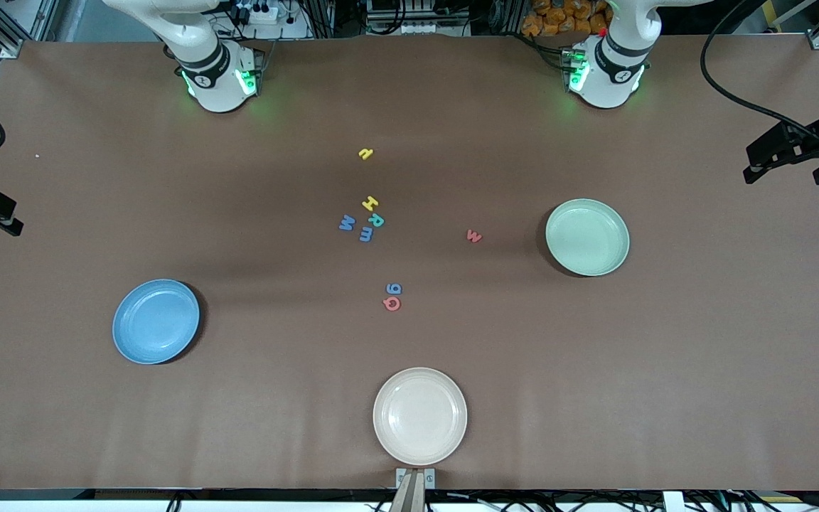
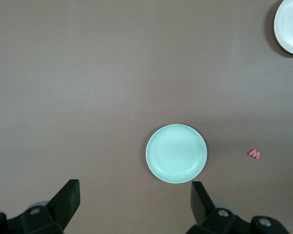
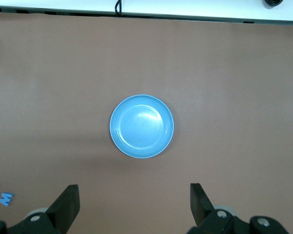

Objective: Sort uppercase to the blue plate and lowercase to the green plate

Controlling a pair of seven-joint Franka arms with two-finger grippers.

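Note:
The letters lie mid-table: yellow H (image 1: 370,203), teal R (image 1: 376,220), blue M (image 1: 346,223) and blue m (image 1: 366,234) in a cluster, with the small yellow letter (image 1: 365,153) farther from the camera. The blue g (image 1: 394,288) touches the red Q (image 1: 391,304). The red w (image 1: 474,236) lies beside the empty green plate (image 1: 587,237). The blue plate (image 1: 156,321) is empty. My left gripper (image 2: 135,200) is open high over the table near the green plate (image 2: 176,153). My right gripper (image 3: 134,202) is open high over the table near the blue plate (image 3: 141,126). Both grippers show in the front view.
An empty beige plate (image 1: 419,415) sits near the table's front edge, nearer to the camera than the letters. My black grippers hang over both ends of the table. Both arm bases (image 1: 217,75) stand along the edge farthest from the camera.

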